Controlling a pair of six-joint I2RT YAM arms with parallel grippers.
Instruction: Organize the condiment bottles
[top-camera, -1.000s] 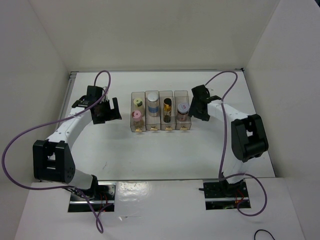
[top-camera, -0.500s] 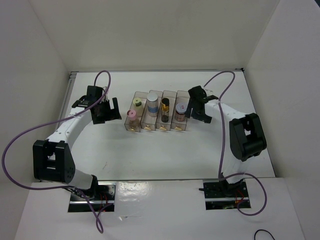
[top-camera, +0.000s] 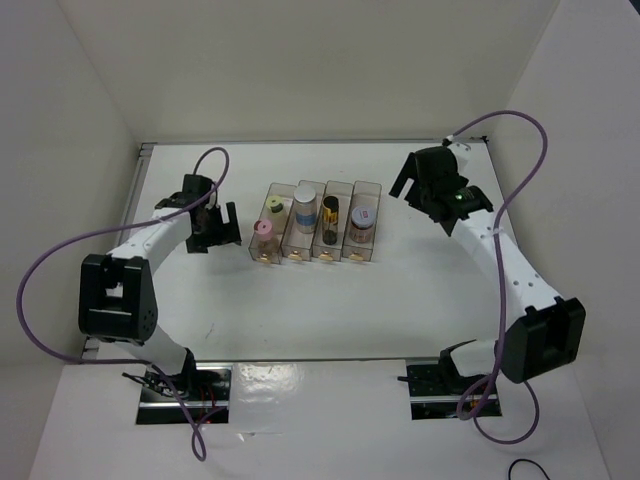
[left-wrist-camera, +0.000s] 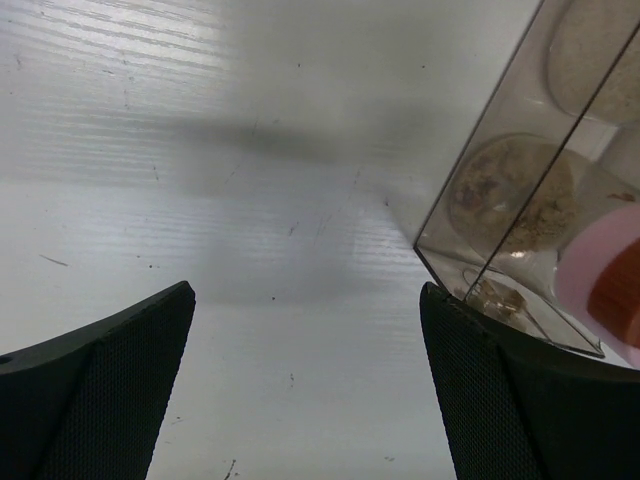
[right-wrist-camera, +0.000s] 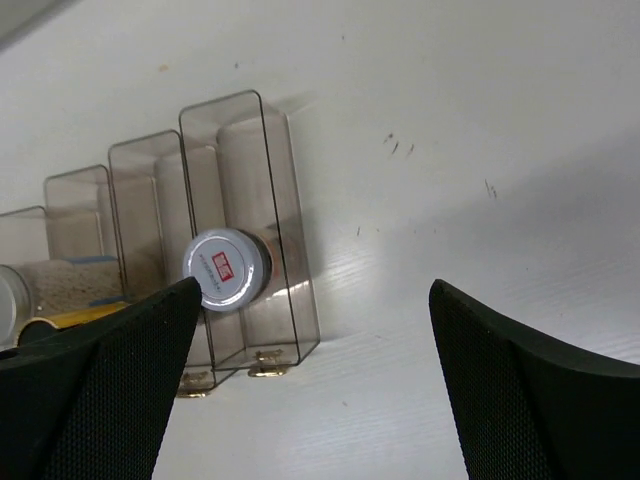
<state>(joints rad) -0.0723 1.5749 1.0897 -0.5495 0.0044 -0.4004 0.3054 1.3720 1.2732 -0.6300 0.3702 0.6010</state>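
Observation:
The condiment bottles stand in a clear four-compartment rack (top-camera: 370, 188). A yellow-green-capped bottle (top-camera: 275, 207) and a pink-capped one (top-camera: 264, 228) share the leftmost slot. Then come a white-capped bottle with a blue label (top-camera: 305, 198), a slim amber dark-capped bottle (top-camera: 330, 210) and a white red-marked cap (top-camera: 362, 213). My left gripper (top-camera: 222, 228) is open just left of the rack; its wrist view shows the rack corner (left-wrist-camera: 440, 225) beside the right finger (left-wrist-camera: 520, 400). My right gripper (top-camera: 412, 190) is open, apart from the rack's right side, and sees the red-marked cap (right-wrist-camera: 227, 269).
The rack (right-wrist-camera: 240, 140) sits slightly skewed, its gold feet (right-wrist-camera: 265, 368) toward the arms. White walls enclose the table on the left, back and right. Purple cables loop over both arms.
The rack slid left and skewed under the right gripper's push. That gripper has since opened wide and drawn back up and to the right. The left gripper has shifted slightly towards the rack.

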